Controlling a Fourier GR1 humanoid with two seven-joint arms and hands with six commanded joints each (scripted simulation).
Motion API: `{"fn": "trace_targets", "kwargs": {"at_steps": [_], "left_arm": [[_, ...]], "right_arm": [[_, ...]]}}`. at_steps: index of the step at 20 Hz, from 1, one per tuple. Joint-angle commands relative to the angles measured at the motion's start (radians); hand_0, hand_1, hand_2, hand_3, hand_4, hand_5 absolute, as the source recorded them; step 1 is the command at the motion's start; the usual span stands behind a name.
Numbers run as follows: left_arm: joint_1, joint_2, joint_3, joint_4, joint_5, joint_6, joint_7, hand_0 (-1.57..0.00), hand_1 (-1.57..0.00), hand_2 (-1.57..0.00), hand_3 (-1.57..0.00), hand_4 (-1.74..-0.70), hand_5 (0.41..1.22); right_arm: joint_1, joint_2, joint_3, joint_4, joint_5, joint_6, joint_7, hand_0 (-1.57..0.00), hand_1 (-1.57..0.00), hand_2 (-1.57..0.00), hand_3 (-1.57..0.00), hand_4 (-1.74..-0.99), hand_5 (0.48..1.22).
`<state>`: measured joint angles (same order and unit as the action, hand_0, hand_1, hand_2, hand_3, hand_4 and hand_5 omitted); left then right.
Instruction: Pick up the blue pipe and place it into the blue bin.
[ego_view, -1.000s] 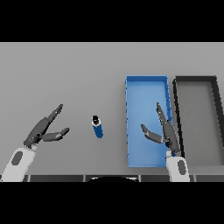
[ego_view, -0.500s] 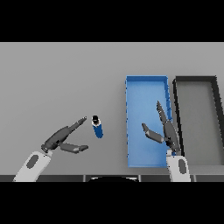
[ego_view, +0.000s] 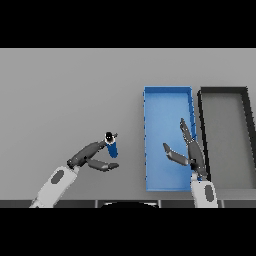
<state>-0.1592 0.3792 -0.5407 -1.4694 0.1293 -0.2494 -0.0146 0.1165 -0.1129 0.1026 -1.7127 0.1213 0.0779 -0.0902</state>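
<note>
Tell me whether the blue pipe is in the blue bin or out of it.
Out. The blue pipe is on the grey table, left of the blue bin, with the left hand reaching it.

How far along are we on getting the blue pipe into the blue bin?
Early. Done: the left hand has reached the blue pipe, fingers at its top, thumb below. In hand: closing the grasp; the pipe is on the table, not lifted. Left: lift, carry right, release into the blue bin. The right hand hovers open over it.
</note>
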Motion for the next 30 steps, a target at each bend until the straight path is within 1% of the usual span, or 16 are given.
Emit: {"fn": "trace_targets", "kwargs": {"at_steps": [1,4,5,7,8,9,10,12,14,15,16,19,22,23,26,30], "left_arm": [[-0.017,-0.021,-0.007,0.024,-0.025,0.016,-0.009,0.00,0.00,0.00,0.00,-1.11,0.444],[-0.054,-0.055,-0.015,0.069,-0.068,0.038,-0.059,0.00,0.00,0.00,0.00,-1.07,0.445],[-0.065,-0.072,-0.011,0.086,-0.054,0.030,-0.067,0.00,0.00,0.00,0.00,-1.08,0.459],[-0.075,-0.103,-0.005,0.114,-0.028,0.016,-0.082,0.00,0.00,-0.02,-0.02,-1.11,0.507],[-0.080,-0.118,0.007,0.129,-0.011,0.016,-0.091,0.00,-0.03,-0.11,-0.10,-1.14,0.550],[-0.080,-0.145,0.012,0.151,-0.003,0.025,-0.091,-0.02,-0.16,-0.29,-0.26,-1.21,0.607],[-0.076,-0.161,0.023,0.149,0.027,0.022,-0.087,-0.19,-0.35,-0.48,-0.52,-1.25,0.730],[-0.072,-0.184,0.028,0.165,0.027,0.044,-0.095,-0.67,-0.79,-0.87,-0.88,-1.42,0.906],[-0.050,-0.196,0.023,0.146,0.025,0.047,-0.113,-0.99,-1.07,-1.12,-1.10,-1.53,1.020],[-0.061,-0.203,0.022,0.154,0.018,0.056,-0.105,-1.11,-1.17,-1.21,-1.16,-1.57,1.060],[-0.050,-0.196,0.010,0.143,-0.003,0.072,-0.128,-1.20,-1.25,-1.29,-1.21,-1.60,1.092],[-0.035,-0.199,-0.013,0.118,-0.032,0.100,-0.167,-1.38,-1.41,-1.42,-1.34,-1.67,1.155],[-0.050,-0.208,-0.008,0.067,-0.016,0.113,-0.188,-1.47,-1.49,-1.50,-1.40,-1.70,1.187],[-0.052,-0.203,-0.009,0.045,-0.016,0.113,-0.198,-1.49,-1.50,-1.51,-1.42,-1.71,1.194],[-0.078,-0.206,-0.019,-0.017,0.000,0.095,-0.186,-1.53,-1.54,-1.54,-1.44,-1.72,1.207],[-0.130,-0.197,-0.015,-0.086,0.041,0.075,-0.094,-1.55,-1.56,-1.56,-1.45,-1.72,1.215]], "right_arm": [[-0.008,-0.006,-0.014,0.010,-0.008,-0.003,0.008,0.00,0.00,0.00,0.00,-1.274,0.603],[0.017,-0.008,-0.008,-0.009,0.002,-0.005,-0.008,0.00,0.00,0.00,0.00,-1.267,0.598],[-0.001,-0.007,-0.010,0.000,0.000,-0.005,0.014,0.00,0.00,0.00,0.00,-1.264,0.598],[-0.001,-0.010,-0.016,0.000,-0.009,-0.002,0.004,0.00,0.00,0.00,0.00,-1.267,0.600],[-0.011,-0.009,-0.019,0.007,-0.008,-0.006,0.009,0.00,0.00,0.00,0.00,-1.266,0.601],[-0.003,-0.008,-0.018,0.009,-0.003,-0.007,-0.004,0.00,0.00,0.00,0.00,-1.261,0.600],[0.001,-0.009,-0.017,0.001,-0.006,-0.004,-0.001,0.00,0.00,0.00,0.00,-1.260,0.600],[0.001,-0.013,-0.016,0.003,-0.003,-0.002,-0.011,0.00,0.00,0.00,0.00,-1.259,0.605],[0.006,-0.003,-0.011,0.013,0.004,-0.008,-0.022,0.00,0.00,0.00,0.00,-1.262,0.611],[-0.017,-0.010,-0.018,0.017,-0.003,-0.004,-0.008,0.00,0.00,0.00,0.00,-1.259,0.614],[0.004,-0.007,-0.007,-0.002,0.003,-0.002,-0.019,0.00,0.00,0.00,0.00,-1.260,0.614],[-0.006,-0.008,-0.007,0.011,0.010,-0.005,-0.007,0.00,0.00,0.00,0.00,-1.252,0.619],[-0.010,-0.009,-0.007,0.002,0.013,-0.010,0.014,0.00,0.00,0.00,0.00,-1.244,0.623],[-0.002,-0.009,-0.004,-0.006,0.009,-0.003,0.001,0.00,0.00,0.00,0.00,-1.248,0.627],[-0.011,-0.012,-0.003,0.007,0.027,-0.012,0.006,0.00,0.00,0.00,0.00,-1.228,0.629],[-0.017,-0.023,-0.020,0.024,0.014,-0.006,-0.024,0.00,0.00,0.00,0.00,-1.216,0.637]]}}
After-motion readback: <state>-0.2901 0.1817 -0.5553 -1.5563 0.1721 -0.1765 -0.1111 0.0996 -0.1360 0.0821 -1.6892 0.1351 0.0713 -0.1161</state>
